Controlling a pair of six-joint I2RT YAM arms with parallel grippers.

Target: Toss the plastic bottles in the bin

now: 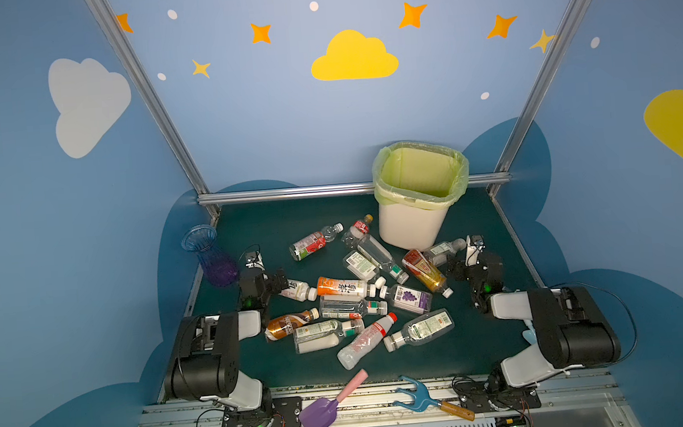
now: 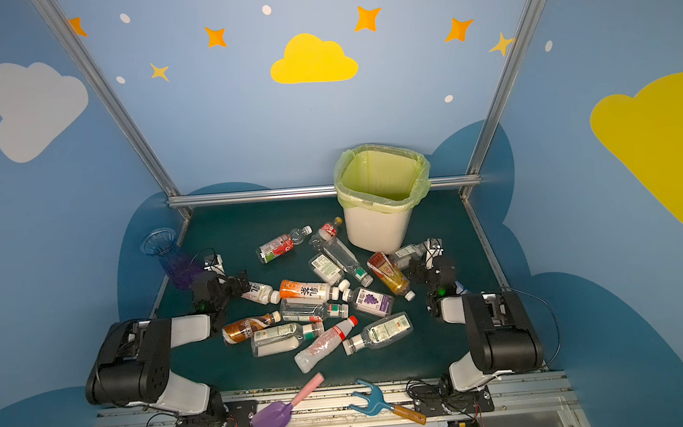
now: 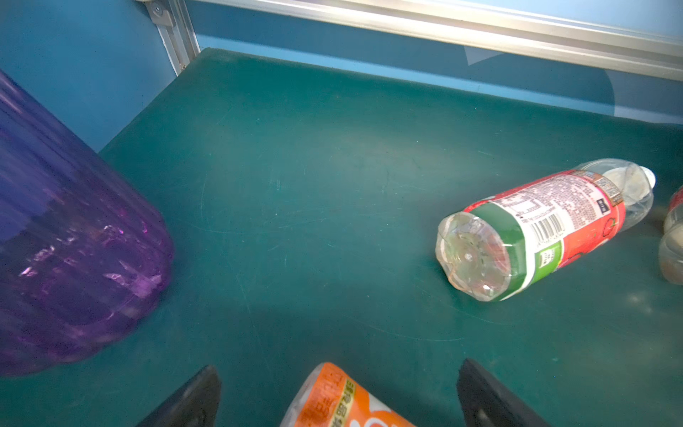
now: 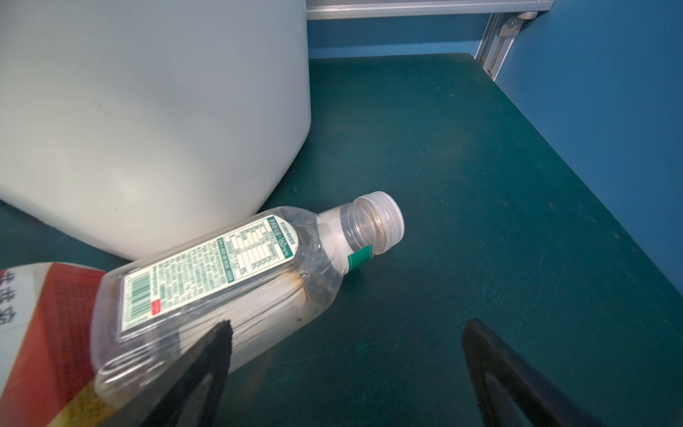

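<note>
**Bottles strewn at the bin's foot, both grippers spread wide**

The bin stands upright at the back of the dark green table. It is a cream-white tapered tub with a rounded-square mouth and a pale yellow-green bag folded over its rim.

The plastic bottles lie on their sides on the table, outside the bin. In both top views they form a loose heap spreading from its foot toward the arms and to its left. They are small, clear or milky white, with screw caps that are mostly white.

- **Nearest the bin:** the white-green bottle, clear-walled, lies just beside its foot, and next to that lies the red-labelled bottle, amber inside.
- **Left of the bin:** the red-and-green bottle, also clear.
- **Farther from the bin:** the orange-labelled bottle, the grape-labelled bottle in purple, the brown-labelled bottle and the red-capped bottle, which is white.

The right gripper sits low beside the bin, jaws wide apart and holding nothing. In the right wrist view one finger overlaps the white-green bottle.

The left gripper, well to the bin's left, is likewise spread wide and empty. The end of an orange-wrapped bottle shows between its jaws, clear of both.
</note>
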